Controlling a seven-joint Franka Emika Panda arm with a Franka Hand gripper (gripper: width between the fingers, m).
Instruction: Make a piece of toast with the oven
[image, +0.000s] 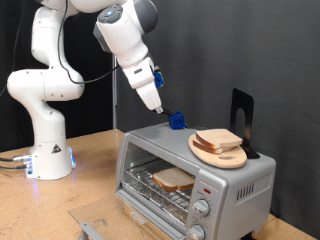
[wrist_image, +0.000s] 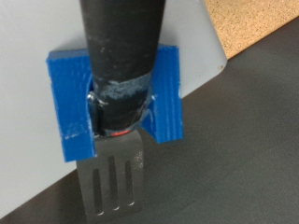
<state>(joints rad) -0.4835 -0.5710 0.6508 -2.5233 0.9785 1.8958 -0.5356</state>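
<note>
The silver oven (image: 245, 185) stands at the exterior view's right, and its glass door looks folded down. One piece of toast (image: 172, 179) lies on the wire rack inside. More slices (image: 218, 140) are stacked on a round wooden board (image: 232, 158) on the oven's top. My gripper (image: 157, 97) hangs tilted over the oven's top left corner, open at a black-handled spatula. The spatula's blue block (image: 177, 119) rests on the oven top. In the wrist view the black handle (wrist_image: 121, 47), the blue block (wrist_image: 65, 103) and the slotted metal blade (wrist_image: 114, 182) show over the grey oven top.
A black stand (image: 243, 118) rises behind the board on the oven. The arm's white base (image: 48, 150) is at the exterior view's left on the wooden table (image: 60, 205). Two knobs (image: 200, 210) are on the oven's front right. A black curtain hangs behind.
</note>
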